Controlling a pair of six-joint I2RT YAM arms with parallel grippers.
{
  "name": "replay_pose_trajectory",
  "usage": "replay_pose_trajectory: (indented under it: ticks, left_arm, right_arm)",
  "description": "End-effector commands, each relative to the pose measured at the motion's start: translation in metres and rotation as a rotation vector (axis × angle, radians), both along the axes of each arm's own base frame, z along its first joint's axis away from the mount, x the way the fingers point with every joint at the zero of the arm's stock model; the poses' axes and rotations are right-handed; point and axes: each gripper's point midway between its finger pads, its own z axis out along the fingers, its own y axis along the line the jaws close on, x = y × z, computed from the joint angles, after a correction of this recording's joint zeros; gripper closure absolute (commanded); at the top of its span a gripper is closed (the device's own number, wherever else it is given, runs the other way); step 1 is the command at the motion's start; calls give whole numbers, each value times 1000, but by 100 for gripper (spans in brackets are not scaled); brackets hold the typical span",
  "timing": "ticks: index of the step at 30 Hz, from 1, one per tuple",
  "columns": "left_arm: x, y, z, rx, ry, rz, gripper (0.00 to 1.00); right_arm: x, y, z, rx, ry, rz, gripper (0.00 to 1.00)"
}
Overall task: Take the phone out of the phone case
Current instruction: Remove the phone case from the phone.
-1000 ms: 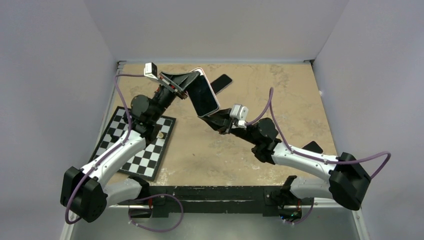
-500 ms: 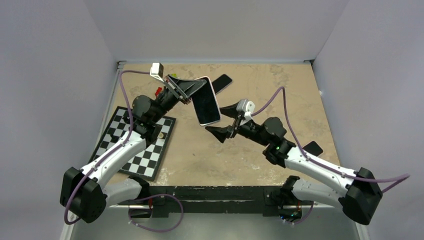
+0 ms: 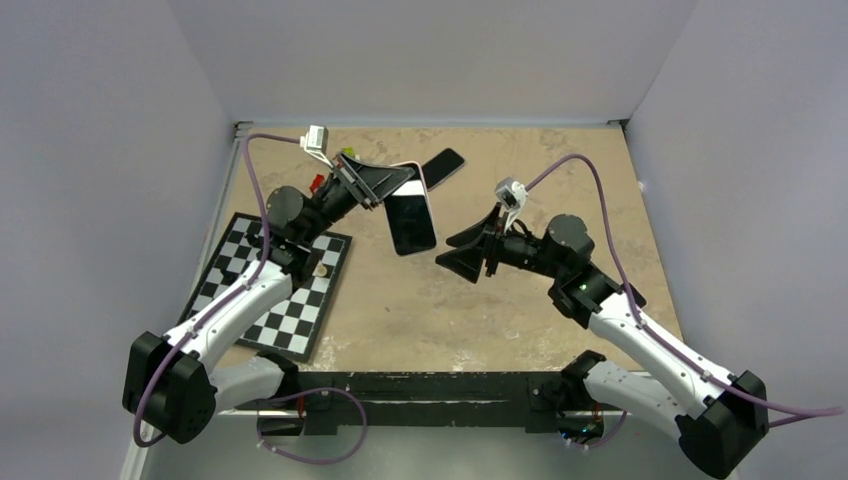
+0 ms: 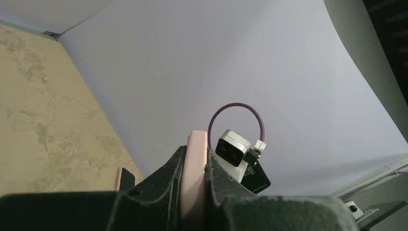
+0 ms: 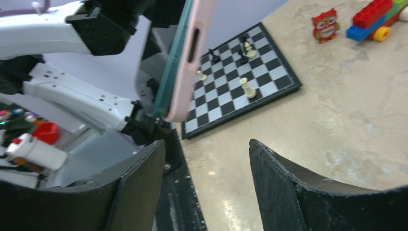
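Observation:
The phone (image 3: 412, 222), dark screen up, sits in its pink phone case (image 3: 408, 166) and hangs tilted above the table. My left gripper (image 3: 404, 180) is shut on the case's upper end. In the left wrist view the pink case edge (image 4: 195, 161) is pinched between both fingers (image 4: 166, 173). My right gripper (image 3: 455, 255) stands open just right of the phone's lower end, apart from it. The right wrist view shows the pink case (image 5: 190, 53) and the phone's teal edge (image 5: 169, 79) above and left of my open right gripper (image 5: 206, 143), nothing between its fingers.
A second dark phone (image 3: 441, 165) lies on the table behind the held one. A chessboard (image 3: 275, 290) with several pieces lies at the left. A small red owl toy (image 5: 325, 25) and a brick vehicle (image 5: 375, 18) stand beyond it. Walls close three sides.
My right gripper has opened, let go of the phone's lower end and drawn back to the right. The left gripper still holds the cased phone, now slightly lower and more upright.

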Motion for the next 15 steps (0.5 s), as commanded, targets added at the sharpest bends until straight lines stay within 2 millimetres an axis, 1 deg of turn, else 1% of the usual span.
replay_pose_trajectory:
  ticks: [1, 4, 7, 10, 12, 15]
  left_arm:
    - [-10, 2, 18, 33, -107, -4, 100]
    - [-13, 4, 13, 68, -108, 1, 100]
    - [-13, 5, 12, 83, -106, 13, 100]
    - [-15, 5, 13, 73, -110, 8, 100]
    - [-17, 5, 11, 72, -101, -4, 100]
    - [-18, 4, 11, 74, -103, -9, 100]
  right_arm:
    - [-26, 4, 40, 89, 53, 142, 33]
    - [-34, 5, 52, 127, 52, 188, 35]
    - [-32, 6, 58, 147, 62, 185, 38]
    - [-31, 10, 59, 153, 79, 209, 47]
    - [-29, 11, 56, 160, 96, 203, 49]
    - [-25, 11, 52, 182, 117, 180, 50]
